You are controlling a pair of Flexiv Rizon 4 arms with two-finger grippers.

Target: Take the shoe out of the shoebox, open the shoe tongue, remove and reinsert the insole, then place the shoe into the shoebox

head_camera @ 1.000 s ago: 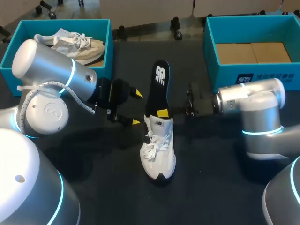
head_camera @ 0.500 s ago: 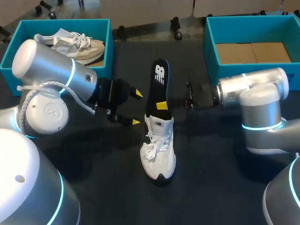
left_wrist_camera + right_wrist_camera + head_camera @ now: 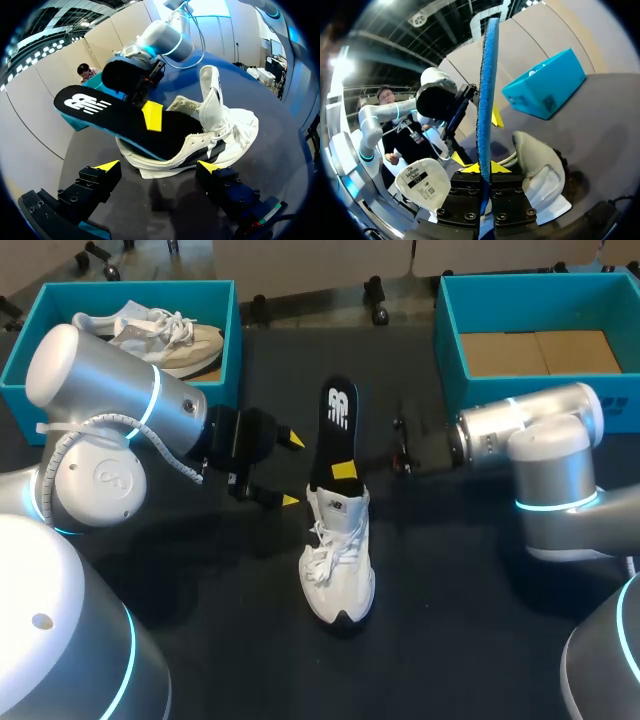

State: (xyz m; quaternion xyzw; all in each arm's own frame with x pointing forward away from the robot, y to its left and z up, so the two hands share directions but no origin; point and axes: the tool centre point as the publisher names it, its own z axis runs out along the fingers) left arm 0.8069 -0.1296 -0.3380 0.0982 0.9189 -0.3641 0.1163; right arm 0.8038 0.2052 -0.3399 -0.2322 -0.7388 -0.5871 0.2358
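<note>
The white shoe [image 3: 338, 560] stands on the dark table, toe toward me. A black insole [image 3: 338, 430] with a blue underside sticks up out of its heel opening. My right gripper [image 3: 346, 472] is shut on the insole's lower part, just above the shoe's collar. In the right wrist view the insole [image 3: 487, 100] runs edge-on between my right gripper [image 3: 485, 169]. My left gripper [image 3: 293, 470] is open beside the shoe's heel, touching nothing. In the left wrist view the shoe [image 3: 220, 125] and insole [image 3: 110, 110] lie ahead of my left gripper [image 3: 157, 167].
A blue shoebox [image 3: 30, 350] at the back left holds a beige shoe [image 3: 165, 335]. Another blue shoebox [image 3: 450, 340] at the back right has brown cardboard [image 3: 540, 352] in its bottom. Both stand away from the white shoe.
The insole has slid a little down toward the shoe with my right gripper, which tightened on it; the right arm's wrist shifted. The left arm has not moved.
</note>
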